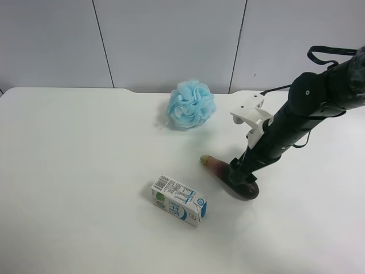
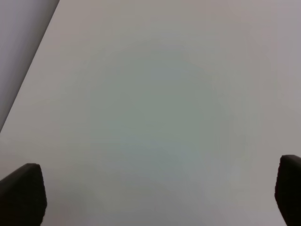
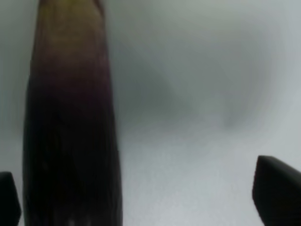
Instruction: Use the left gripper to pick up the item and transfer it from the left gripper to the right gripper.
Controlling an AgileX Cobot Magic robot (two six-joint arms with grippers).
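The eggplant point(image 1: 217, 166) lies on the white table point(image 1: 85, 171), greenish tip pointing toward the pouf. The arm at the exterior high view's right, with a white housing point(image 1: 251, 117), reaches down onto the eggplant's dark end. The right wrist view shows this is my right gripper point(image 3: 146, 193). It is open, and the eggplant point(image 3: 70, 132) lies between its fingertips, close to one of them point(image 3: 7, 197). My left gripper point(image 2: 155, 193) is open and empty over bare table. Its arm is out of the exterior high view.
A white-and-blue milk carton point(image 1: 179, 200) lies on its side near the eggplant, toward the front. A fluffy light-blue bath pouf point(image 1: 191, 104) sits near the table's back edge by the grey wall panels.
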